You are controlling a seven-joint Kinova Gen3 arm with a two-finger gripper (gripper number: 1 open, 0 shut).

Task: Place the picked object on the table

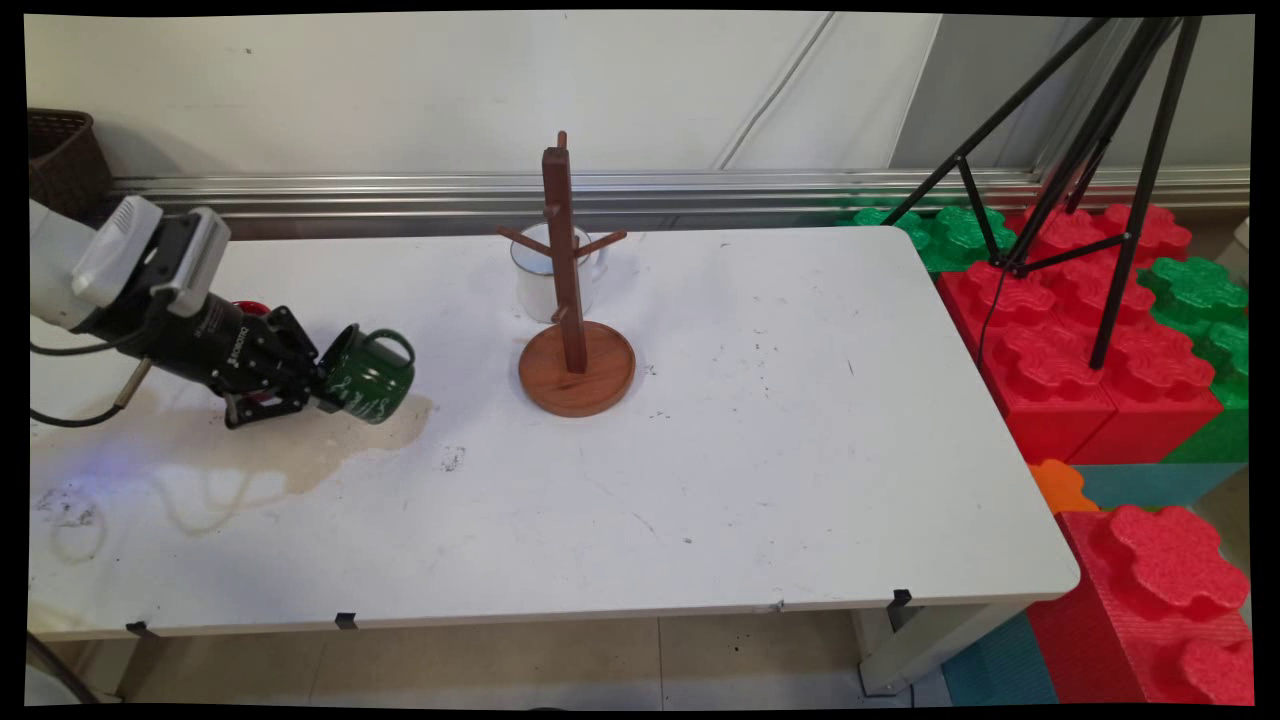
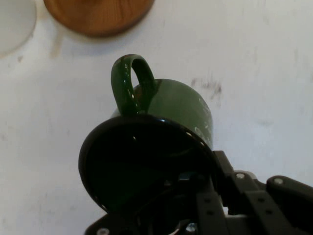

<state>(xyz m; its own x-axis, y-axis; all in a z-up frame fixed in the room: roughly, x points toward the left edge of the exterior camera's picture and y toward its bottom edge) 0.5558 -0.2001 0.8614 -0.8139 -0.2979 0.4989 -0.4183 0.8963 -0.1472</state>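
Green mug (image 2: 166,112) rim-first in claw (image 1: 322,385)

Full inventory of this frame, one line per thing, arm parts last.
green mug: 1, dark green with white lettering, tipped on its side, rim gripped, left part of table
mug tree: 1, brown wood, round base, table's middle rear
white mug: 1, white, upright behind the mug tree
table: 1, white, stained at left
foam blocks: several, red and green, right of table
tripod: 1, black, on the blocks
basket: 1, dark, far left rear
gripper: 1, black, shut on the green mug's rim
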